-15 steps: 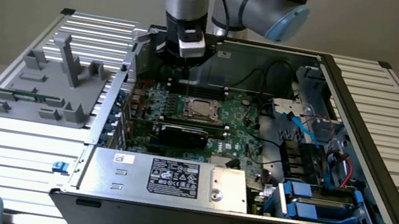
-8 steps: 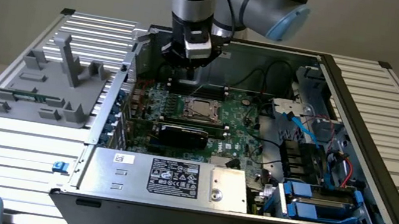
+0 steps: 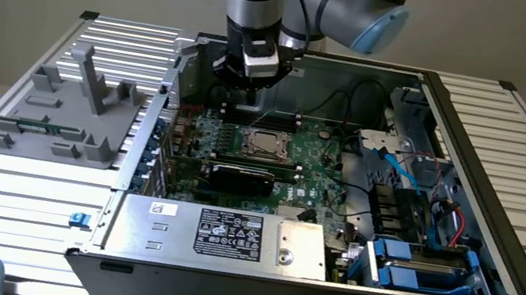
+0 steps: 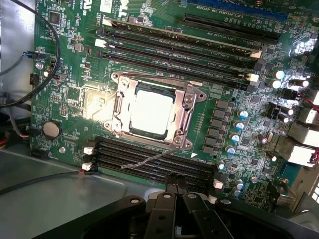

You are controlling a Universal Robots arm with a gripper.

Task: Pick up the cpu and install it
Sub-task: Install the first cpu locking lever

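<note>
First, the exterior view: a white label [image 3: 228,235] on the power supply box [image 3: 300,250], print too small to read. Hanging inside the open case [image 3: 473,157], the gripper [image 3: 250,96], with nothing seen in its grasp. Below it and well apart, the cpu [image 3: 266,143], seated on the motherboard.

Then the wrist view: white lettering along the memory slots [image 4: 149,164], not legible. Fingertips [image 4: 170,189] pressed together, nothing between them, touching nothing. Ahead of the gripper [image 4: 175,183], beyond those slots, the cpu [image 4: 149,110], flat inside the metal frame [image 4: 119,102].
</note>
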